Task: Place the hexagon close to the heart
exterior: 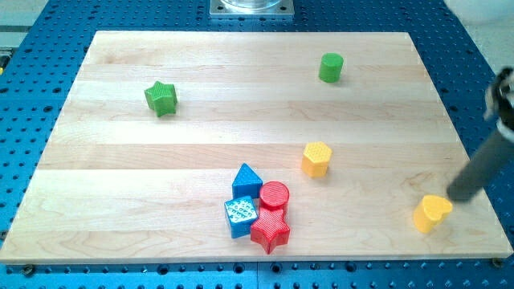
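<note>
Camera view is showing my tip (454, 195), a bare rod holding nothing, resting just right of the yellow heart (432, 213). The yellow hexagon (316, 158) is sitting well left of it; I am judging it best to circle behind and push rightward gently.

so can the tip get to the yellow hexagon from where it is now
Probably yes. My tip sits just up and right of the yellow heart, and the yellow hexagon lies to the view's left with bare board between. The red and blue cluster sits lower, off that path.
</note>
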